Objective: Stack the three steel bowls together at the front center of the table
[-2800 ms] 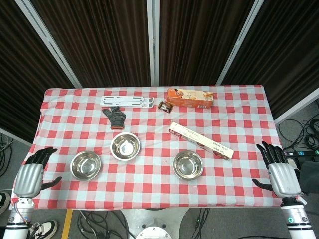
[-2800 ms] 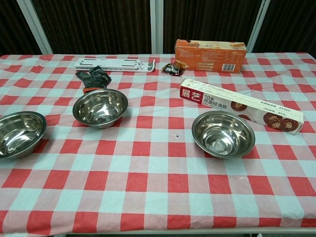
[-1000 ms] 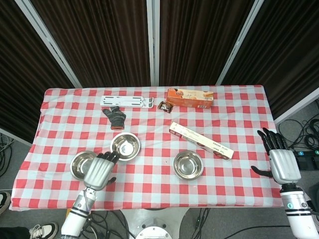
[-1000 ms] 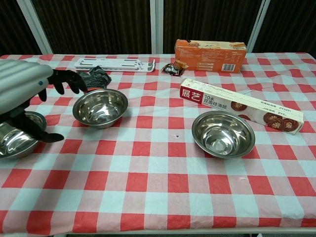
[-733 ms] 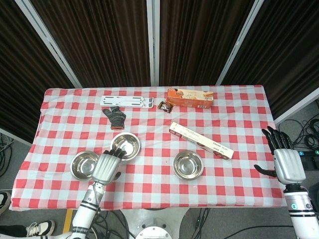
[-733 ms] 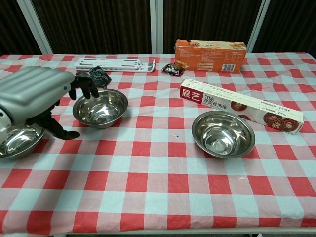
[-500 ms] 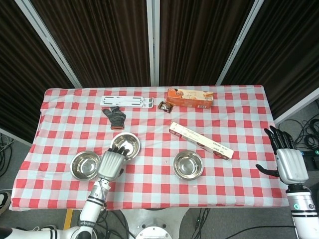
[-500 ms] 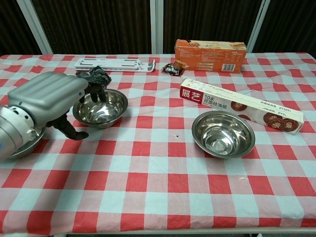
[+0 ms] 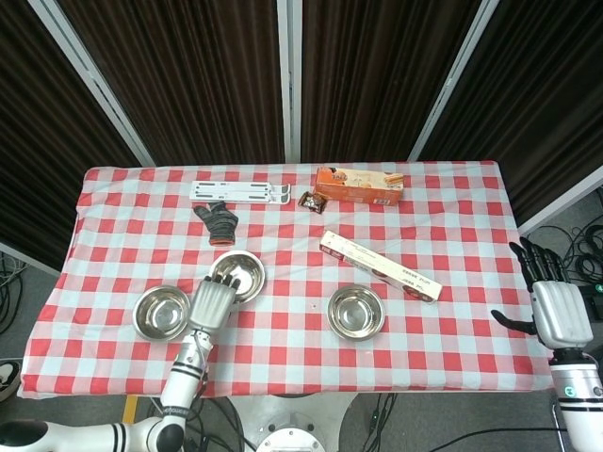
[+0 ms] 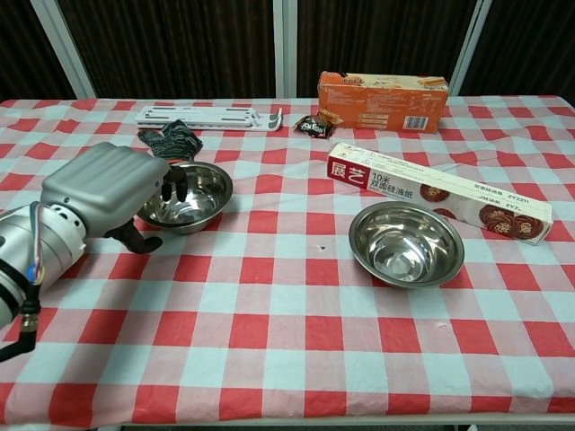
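Three steel bowls sit on the checked tablecloth (image 9: 283, 344). The left bowl (image 9: 160, 313) and the right bowl (image 9: 355, 313) stand near the front, and the middle bowl (image 9: 238, 273) lies a little further back. My left hand (image 9: 212, 303) is at the middle bowl's near-left rim. In the chest view its fingers (image 10: 173, 184) hang over the rim of that bowl (image 10: 196, 193), with the thumb outside on the cloth; no closed grip shows. The left hand (image 10: 106, 190) hides the left bowl there. The right bowl (image 10: 406, 242) stands alone. My right hand (image 9: 559, 311) hovers open off the table's right edge.
A long white paper box (image 9: 380, 266) lies just behind the right bowl. An orange box (image 9: 358, 185), a snack packet (image 9: 311, 200), a white rack (image 9: 240, 192) and a dark glove (image 9: 218, 221) lie towards the back. Bare cloth (image 10: 269, 341) stretches along the front between the bowls.
My left hand came in from the left edge, passed over the left bowl and reached the middle bowl's rim. The right hand drifted slightly right. No bowl has moved.
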`<state>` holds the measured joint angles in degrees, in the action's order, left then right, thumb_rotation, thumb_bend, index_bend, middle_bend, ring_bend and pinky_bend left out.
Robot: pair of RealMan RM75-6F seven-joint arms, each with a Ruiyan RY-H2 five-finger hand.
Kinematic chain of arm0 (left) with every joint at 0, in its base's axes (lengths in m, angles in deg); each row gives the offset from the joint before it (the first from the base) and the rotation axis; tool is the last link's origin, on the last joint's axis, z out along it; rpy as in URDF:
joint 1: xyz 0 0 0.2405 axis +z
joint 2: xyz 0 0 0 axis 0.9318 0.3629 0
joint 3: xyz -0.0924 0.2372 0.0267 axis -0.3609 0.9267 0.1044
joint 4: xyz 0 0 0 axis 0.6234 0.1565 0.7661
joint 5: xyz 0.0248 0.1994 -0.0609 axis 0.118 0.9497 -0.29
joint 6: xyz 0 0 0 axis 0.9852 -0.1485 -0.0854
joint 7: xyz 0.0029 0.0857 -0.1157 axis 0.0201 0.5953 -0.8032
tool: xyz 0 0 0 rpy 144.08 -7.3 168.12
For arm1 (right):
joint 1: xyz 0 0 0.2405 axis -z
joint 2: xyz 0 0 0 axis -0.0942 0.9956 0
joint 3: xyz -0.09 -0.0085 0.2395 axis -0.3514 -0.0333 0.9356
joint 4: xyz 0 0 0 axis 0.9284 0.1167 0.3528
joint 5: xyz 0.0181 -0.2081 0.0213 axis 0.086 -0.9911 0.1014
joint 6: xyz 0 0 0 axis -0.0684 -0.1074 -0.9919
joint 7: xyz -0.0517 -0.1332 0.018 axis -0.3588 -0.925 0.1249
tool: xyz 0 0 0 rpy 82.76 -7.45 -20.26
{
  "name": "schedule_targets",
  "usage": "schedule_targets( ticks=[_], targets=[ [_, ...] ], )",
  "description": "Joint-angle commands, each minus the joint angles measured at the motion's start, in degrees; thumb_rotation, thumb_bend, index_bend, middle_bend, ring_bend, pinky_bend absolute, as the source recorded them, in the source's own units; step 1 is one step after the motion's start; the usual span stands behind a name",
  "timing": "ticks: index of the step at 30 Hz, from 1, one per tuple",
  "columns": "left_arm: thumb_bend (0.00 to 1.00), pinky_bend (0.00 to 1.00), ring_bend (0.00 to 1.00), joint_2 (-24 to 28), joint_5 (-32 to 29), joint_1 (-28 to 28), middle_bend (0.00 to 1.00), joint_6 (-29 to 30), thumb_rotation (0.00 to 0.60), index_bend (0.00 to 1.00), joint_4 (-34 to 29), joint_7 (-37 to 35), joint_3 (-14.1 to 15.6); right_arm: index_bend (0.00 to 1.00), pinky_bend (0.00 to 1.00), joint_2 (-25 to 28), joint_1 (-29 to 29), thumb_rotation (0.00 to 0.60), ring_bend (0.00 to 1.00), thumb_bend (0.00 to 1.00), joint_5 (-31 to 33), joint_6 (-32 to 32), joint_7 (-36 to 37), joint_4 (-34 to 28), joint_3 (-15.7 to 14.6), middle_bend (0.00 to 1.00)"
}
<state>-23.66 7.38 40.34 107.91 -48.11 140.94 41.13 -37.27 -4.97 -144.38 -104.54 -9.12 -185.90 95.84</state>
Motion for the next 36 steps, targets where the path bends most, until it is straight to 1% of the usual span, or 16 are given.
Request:
schedule_targets(
  ticks=[1, 6, 12, 21, 25, 29, 36],
  targets=[
    [0.26, 0.54, 0.44, -1.2, -0.5, -1.0, 0.47, -0.8, 0.600, 0.42, 2.1, -0.6, 0.0, 0.00, 0.00, 0.1, 0.1, 0.600, 0.00, 0.04, -0.1, -0.1, 0.3, 0.2, -0.1, 0.00],
    [0.27, 0.55, 0.46, -2.2, -1.0, -1.9, 0.48, -1.3, 0.600, 0.44, 4.2, -0.9, 0.1, 0.00, 0.00, 0.1, 0.3, 0.600, 0.00, 0.04, -0.2, -0.1, 1.0, 0.9, -0.2, 0.00],
    [0.29, 0.59, 0.51, -3.2, -0.9, -3.1, 0.54, -1.7, 0.600, 0.50, 6.2, -1.0, 0.1, 0.00, 0.00, -0.1, 0.4, 0.600, 0.00, 0.04, -0.4, 0.0, 1.8, 1.6, -0.4, 0.00],
    [0.31, 0.63, 0.54, -5.1, -0.8, -4.9, 0.57, -3.1, 0.600, 0.53, 10.4, -1.4, 0.3, 0.00, 0.00, -0.1, 0.5, 0.600, 0.00, 0.04, 0.1, 0.3, 2.5, 2.5, -0.4, 0.00],
    [0.34, 0.66, 0.57, -5.7, -0.3, -5.4, 0.60, -3.0, 0.600, 0.56, 12.2, -1.6, 0.6, 0.00, 0.00, -0.1, 0.3, 0.600, 0.00, 0.04, 0.4, 0.6, 2.8, 2.7, -0.3, 0.00],
    [0.35, 0.69, 0.60, -6.6, 1.1, -6.0, 0.69, -2.4, 0.600, 0.65, 14.5, -2.2, 0.8, 0.00, 0.00, -0.2, 0.2, 0.600, 0.00, 0.04, 0.6, 0.8, 2.8, 2.8, -0.1, 0.00],
    [0.37, 0.71, 0.62, -7.2, 0.7, -6.5, 0.71, -3.3, 0.600, 0.68, 16.2, -1.9, 0.7, 0.00, 0.00, -0.3, 0.0, 0.600, 0.00, 0.04, 1.0, 1.1, 2.8, 3.0, 0.0, 0.00]
  ],
)
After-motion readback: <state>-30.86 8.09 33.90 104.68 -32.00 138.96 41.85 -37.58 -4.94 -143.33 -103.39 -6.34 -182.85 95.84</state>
